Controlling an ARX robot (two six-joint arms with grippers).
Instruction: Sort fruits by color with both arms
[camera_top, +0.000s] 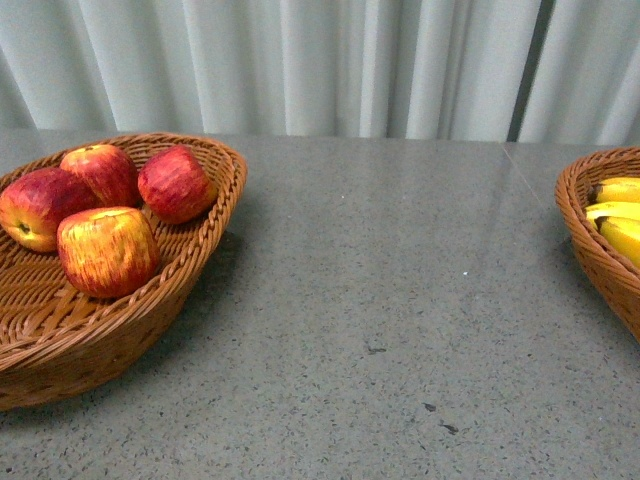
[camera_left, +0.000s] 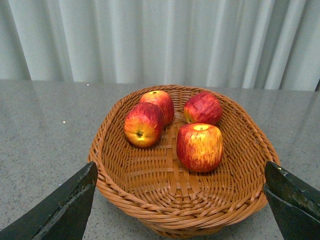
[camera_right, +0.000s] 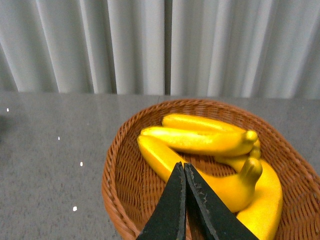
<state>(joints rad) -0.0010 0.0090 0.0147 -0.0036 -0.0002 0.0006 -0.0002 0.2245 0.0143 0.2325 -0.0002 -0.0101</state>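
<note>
Four red apples (camera_top: 100, 215) are sitting in a wicker basket (camera_top: 120, 340) at the left edge of the grey table (camera_top: 400, 320), and several yellow bananas (camera_right: 210, 150) are lying in a second basket (camera_right: 120, 195) at the right edge. No loose fruit is showing on the bare stretch between them, so the sorting is looking finished, or close to it.

The left gripper (camera_left: 180, 200) is hanging over the near rim of the apple basket with its fingers (camera_left: 65, 210) spread wide and nothing between them. The right gripper (camera_right: 186, 205) is hovering over the bananas with its fingers pressed together, gripping nothing.

The fruit is looking glossy and hard, probably light plastic, so I'd expect it to be slippery under the fingers. An apple would want a grip across its widest part; a banana across the middle of its curve, not the tapering brownish tip.
</note>
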